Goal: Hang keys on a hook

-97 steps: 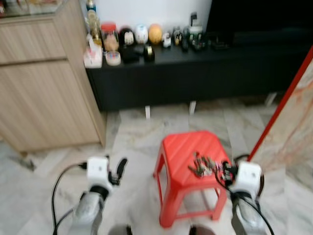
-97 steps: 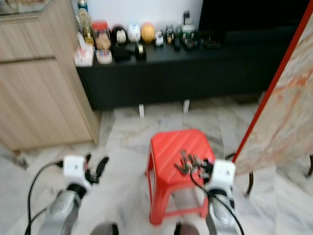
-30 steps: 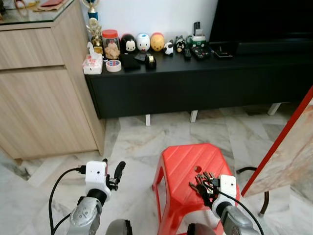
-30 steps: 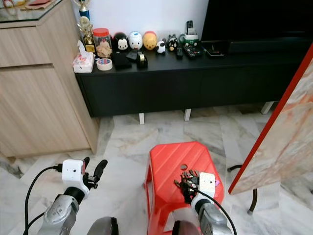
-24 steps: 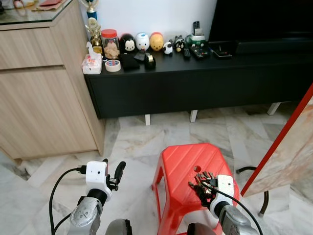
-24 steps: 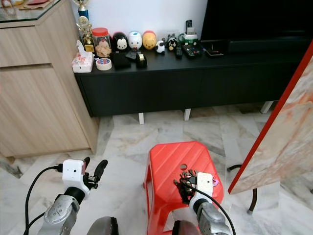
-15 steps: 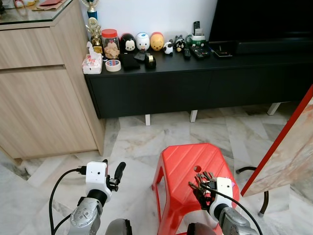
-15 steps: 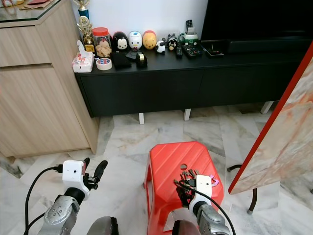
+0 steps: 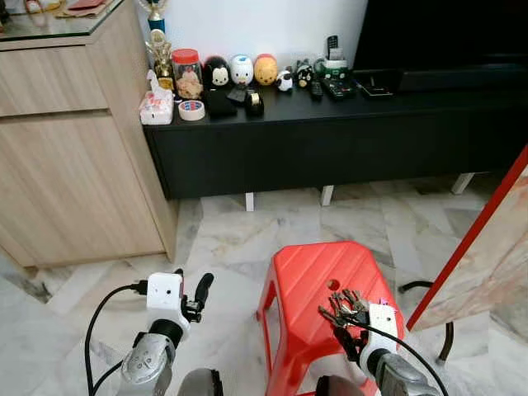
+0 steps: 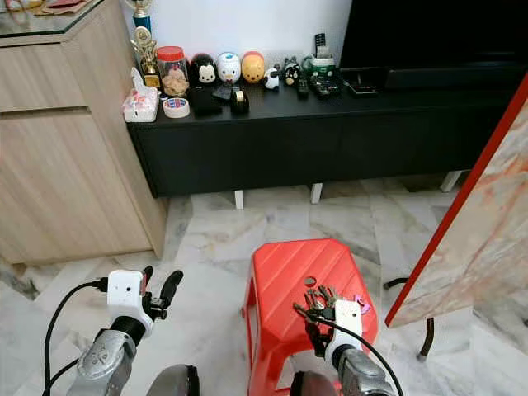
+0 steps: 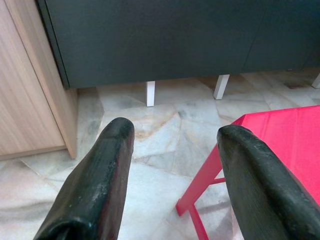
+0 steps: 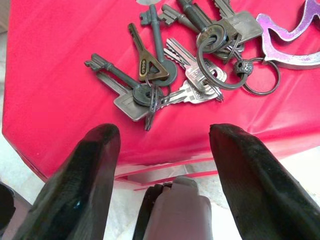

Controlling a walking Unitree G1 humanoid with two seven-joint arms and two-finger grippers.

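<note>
Hovering at the near edge of the red stool (image 9: pixel 318 280), the right hand (image 12: pixel 162 150) has its 2 black fingers (image 12: pixel 85 170) spread apart with nothing between them. The bunch of keys (image 12: pixel 192 75) lies flat on the stool top, just beyond the fingertips toward 12 o'clock from the hand, with a purple keychain tag (image 12: pixel 292 42) at its 2 o'clock side. Most key shafts point away from the hand, fanning toward 11 o'clock, so the nearest graspable part is the cluster of rings. The right arm is clearly the nearer one. The left hand (image 11: pixel 172 165), also spread apart and empty, hangs over the marble floor (image 9: pixel 223 239) at the stool's 9 o'clock. I see no hook.
</note>
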